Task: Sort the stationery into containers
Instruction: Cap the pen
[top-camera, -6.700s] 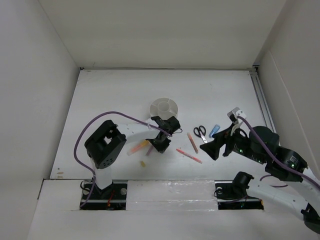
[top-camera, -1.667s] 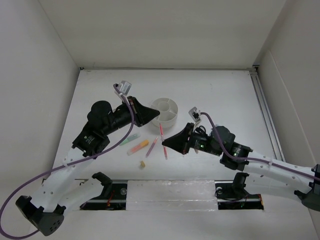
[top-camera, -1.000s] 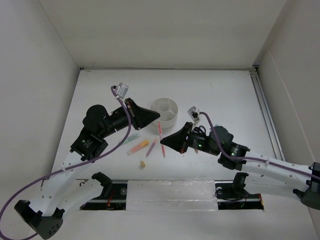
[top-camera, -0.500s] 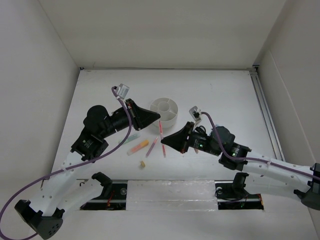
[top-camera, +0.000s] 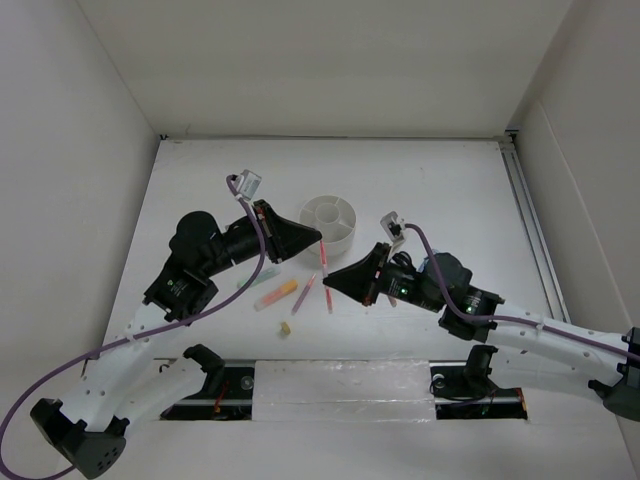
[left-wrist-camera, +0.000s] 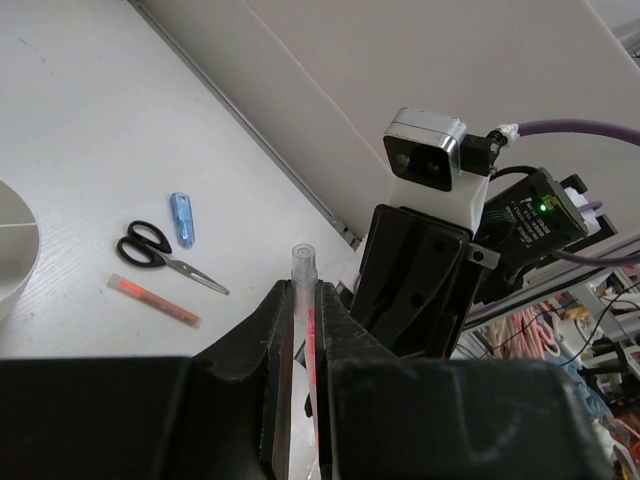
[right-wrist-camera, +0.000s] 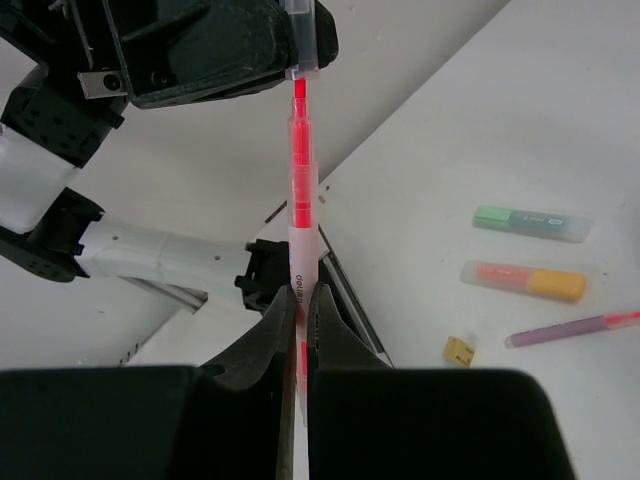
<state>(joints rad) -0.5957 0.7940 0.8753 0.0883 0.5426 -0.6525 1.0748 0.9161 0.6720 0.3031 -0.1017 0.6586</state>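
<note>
A red pen (right-wrist-camera: 299, 190) hangs above the table, and my right gripper (right-wrist-camera: 299, 295) is shut on its white barrel. The pen's red tip meets a clear pen cap (right-wrist-camera: 303, 40), on which my left gripper (left-wrist-camera: 300, 290) is shut. In the top view the two grippers face each other just in front of the round white organizer (top-camera: 330, 222), with my left gripper (top-camera: 318, 240) above my right gripper (top-camera: 328, 284). On the table lie a green highlighter (right-wrist-camera: 530, 223), an orange highlighter (right-wrist-camera: 522, 281), a pink pen (right-wrist-camera: 570, 328) and a yellowish eraser bit (right-wrist-camera: 459, 350).
Black-handled scissors (left-wrist-camera: 160, 250), a blue highlighter (left-wrist-camera: 181, 218) and an orange-red pen (left-wrist-camera: 155, 300) lie right of the organizer, under my right arm in the top view. White walls enclose the table on three sides.
Much differs. My left gripper stays shut, my right gripper has closed, and the pen and cap are now held up.
</note>
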